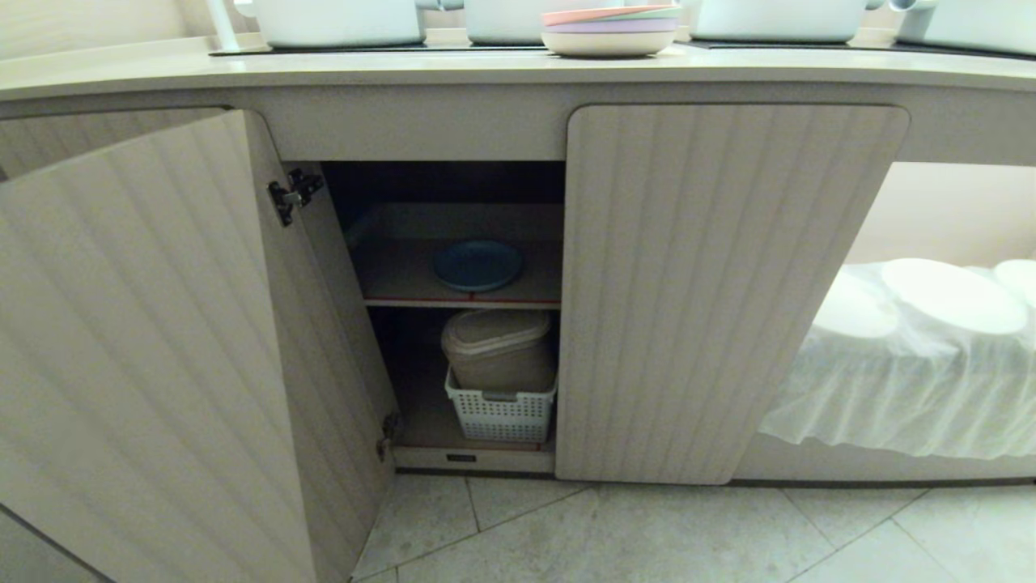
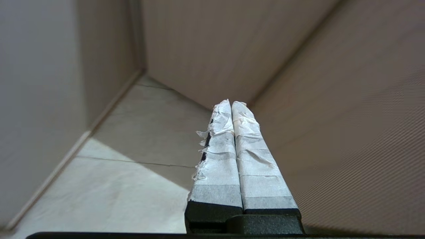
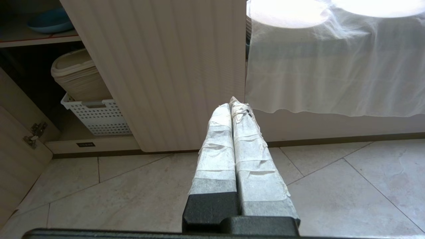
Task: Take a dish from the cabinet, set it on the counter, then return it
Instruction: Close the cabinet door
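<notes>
**Blue plate already put back**

Your plate sits mid-shelf, near the red front edge of the cabinet. Left gripper and right gripper both pinched closed, empty. Next, I'd say: keep the left fingers shut, push the left door closed.

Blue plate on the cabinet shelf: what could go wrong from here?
1. The dish lies flat, near the front of the red-edged shelf; a pinch may slip.
2. Only the left door is open, and the shut right door narrows the way in.
3. The left hand is shut.
</notes>
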